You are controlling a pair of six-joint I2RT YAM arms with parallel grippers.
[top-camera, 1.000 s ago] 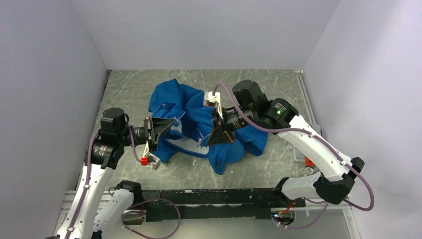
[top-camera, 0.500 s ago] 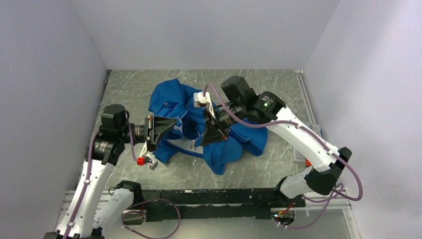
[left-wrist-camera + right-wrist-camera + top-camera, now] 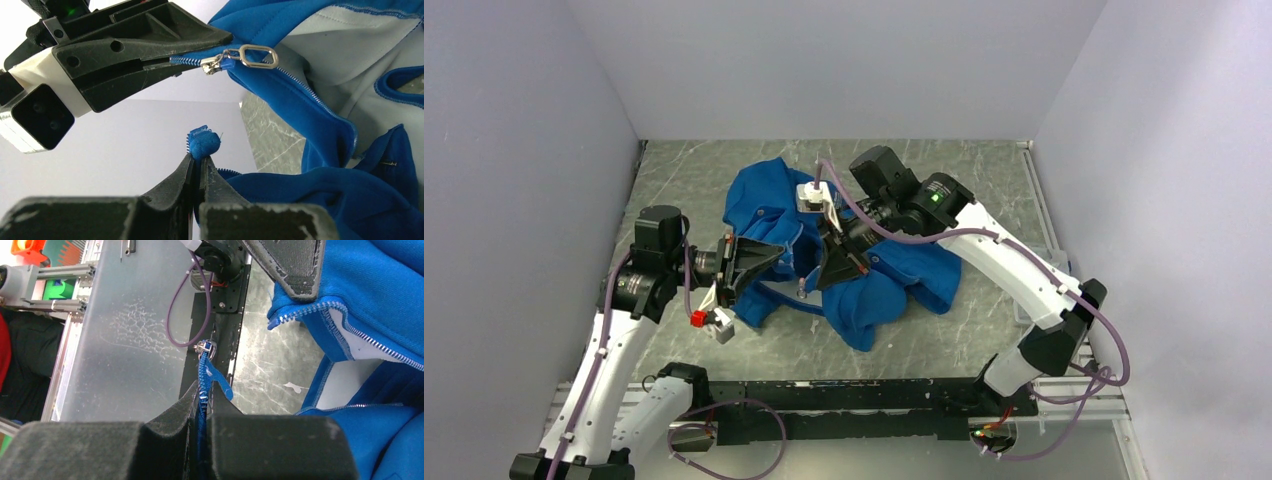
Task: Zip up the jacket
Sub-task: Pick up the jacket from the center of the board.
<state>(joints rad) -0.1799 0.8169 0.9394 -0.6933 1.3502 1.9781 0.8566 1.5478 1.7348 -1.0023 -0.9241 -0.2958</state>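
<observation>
Jacket [image 3: 769, 200] unzipped: left gripper [image 3: 199, 162] jaws pinch one tape end [image 3: 204, 142], near but apart from the slider [image 3: 215, 64] at the right gripper [image 3: 200, 395], whose jaws pinch the other tape.

We see the jacket [image 3: 894, 285] heaped over the middle of the counter [image 3: 984, 170] — bare stone shows left, right and behind it, up to the walls [image 3: 524, 200]. Above the heap the left hand [image 3: 199, 161] and right hand [image 3: 202, 397] face each other, each pinching a zipper edge, with only a narrow gap between them. The right arm [image 3: 1014, 275] crosses the right-hand stretch — a black rail [image 3: 854, 400] bounds the near edge.
</observation>
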